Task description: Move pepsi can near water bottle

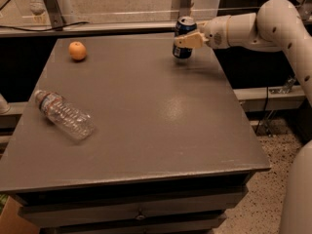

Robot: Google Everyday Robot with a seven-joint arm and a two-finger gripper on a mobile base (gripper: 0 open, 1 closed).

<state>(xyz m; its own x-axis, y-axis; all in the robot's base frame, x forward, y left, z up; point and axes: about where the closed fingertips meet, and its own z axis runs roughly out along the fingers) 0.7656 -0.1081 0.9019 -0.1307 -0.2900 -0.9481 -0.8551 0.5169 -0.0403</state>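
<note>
Pepsi can (183, 27) gripped at far right of bench (161, 111)
The gripper's (185, 40) jaws clamp the upright can; the water bottle (66, 115) lies on its side at the near left, well apart.

- Gripper (183, 39): pale tan fingers (188, 41) on a short tan hand, closed around the pepsi can (182, 53) near the table's (161, 130) far edge.
- Wrist (218, 37): an off-white cylinder with a round patch of tiny dark holes.
- Arm (243, 29): smooth off-white tubes and a bulbous elbow. One segment carries small dark dots.
- Body (298, 194): a plain off-white curved panel.
</note>
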